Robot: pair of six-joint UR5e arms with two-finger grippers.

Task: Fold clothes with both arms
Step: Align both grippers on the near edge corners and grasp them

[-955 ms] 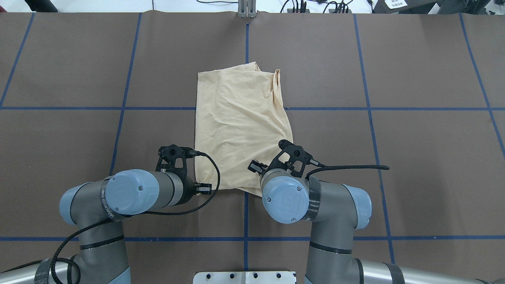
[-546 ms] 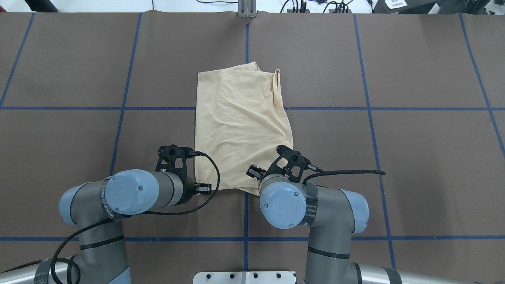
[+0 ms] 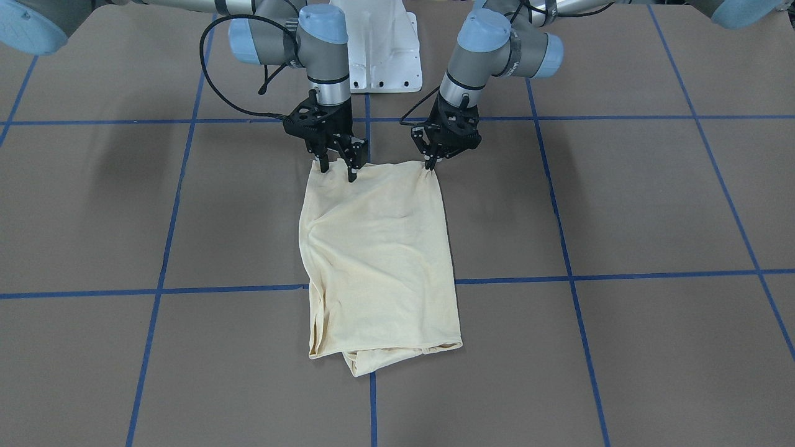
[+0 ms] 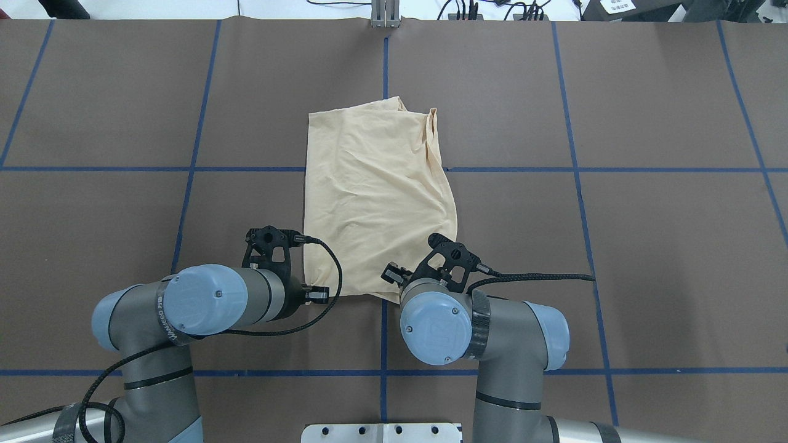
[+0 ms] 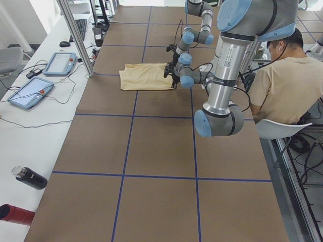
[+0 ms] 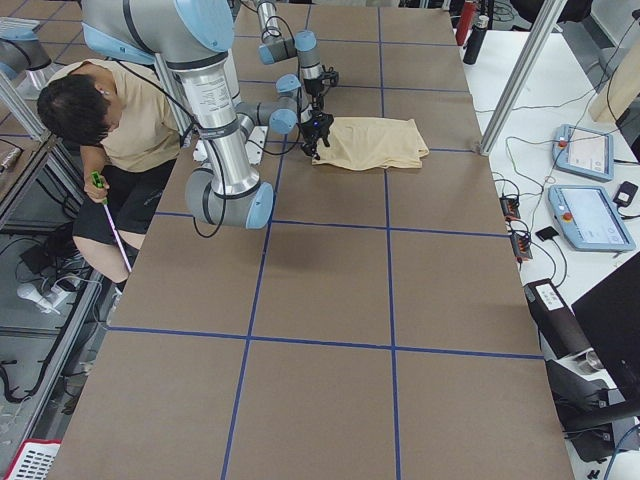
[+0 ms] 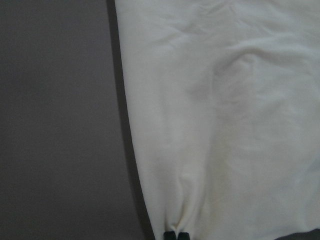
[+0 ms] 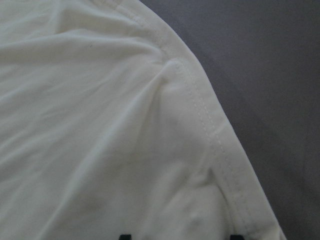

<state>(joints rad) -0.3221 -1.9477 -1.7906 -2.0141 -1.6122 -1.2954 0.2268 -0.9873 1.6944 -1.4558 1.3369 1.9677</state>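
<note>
One change | right hand (image 3: 338, 172) apart, pulled back | left hand (image 3: 428, 165) clamped on shirt (image 3: 379, 248)

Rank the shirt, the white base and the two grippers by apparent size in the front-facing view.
1. shirt, by far the largest
2. white base, partly cut off at the top
3. left gripper and right gripper: look alike, not ranked
</note>
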